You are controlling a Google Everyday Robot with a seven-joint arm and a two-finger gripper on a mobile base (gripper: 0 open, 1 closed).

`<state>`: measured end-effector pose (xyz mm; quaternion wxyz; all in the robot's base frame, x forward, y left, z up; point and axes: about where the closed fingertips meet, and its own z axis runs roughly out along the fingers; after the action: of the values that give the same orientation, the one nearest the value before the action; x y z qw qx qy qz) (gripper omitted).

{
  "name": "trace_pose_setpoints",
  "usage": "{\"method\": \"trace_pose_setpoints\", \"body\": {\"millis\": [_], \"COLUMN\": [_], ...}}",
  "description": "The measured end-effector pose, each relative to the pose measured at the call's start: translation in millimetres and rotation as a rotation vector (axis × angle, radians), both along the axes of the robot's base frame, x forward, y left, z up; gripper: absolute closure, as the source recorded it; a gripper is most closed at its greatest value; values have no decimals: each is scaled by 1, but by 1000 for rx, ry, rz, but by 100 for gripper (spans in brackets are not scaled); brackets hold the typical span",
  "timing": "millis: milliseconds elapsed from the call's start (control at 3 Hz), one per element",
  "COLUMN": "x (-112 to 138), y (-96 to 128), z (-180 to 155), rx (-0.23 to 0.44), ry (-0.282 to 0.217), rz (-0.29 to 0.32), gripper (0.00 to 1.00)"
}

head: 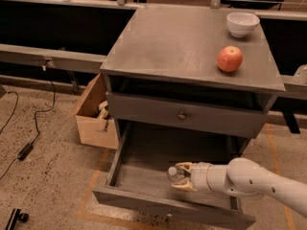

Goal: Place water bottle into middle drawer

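Note:
The middle drawer [139, 176] is pulled open below the cabinet's upper drawer front [182, 115]. My gripper [183, 176] reaches in from the right, low inside the drawer near its front wall. It is opening around the water bottle [175, 174], a small clear bottle whose white cap points left. The bottle is just above or on the drawer floor; I cannot tell which. Part of the bottle is hidden by the fingers [184, 166].
A red apple [230, 59] and a white bowl [242, 23] sit on the cabinet top [172, 42]. A cardboard box [93, 116] stands on the floor left of the cabinet. A black cable [29, 128] runs across the floor at left.

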<state>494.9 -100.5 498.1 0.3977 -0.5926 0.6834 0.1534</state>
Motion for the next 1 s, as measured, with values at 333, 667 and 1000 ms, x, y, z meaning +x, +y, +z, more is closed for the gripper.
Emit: {"method": "trace_pose_setpoints", "body": {"millis": [333,667,1000], "x": [15,22,21], "y": [3,-4,-17], "z": [-9,-10,-5], "rx": [32,40,24], "ry": [7,29,61], "rz": [-94,-146,-164], "gripper": [36,12,0]}}
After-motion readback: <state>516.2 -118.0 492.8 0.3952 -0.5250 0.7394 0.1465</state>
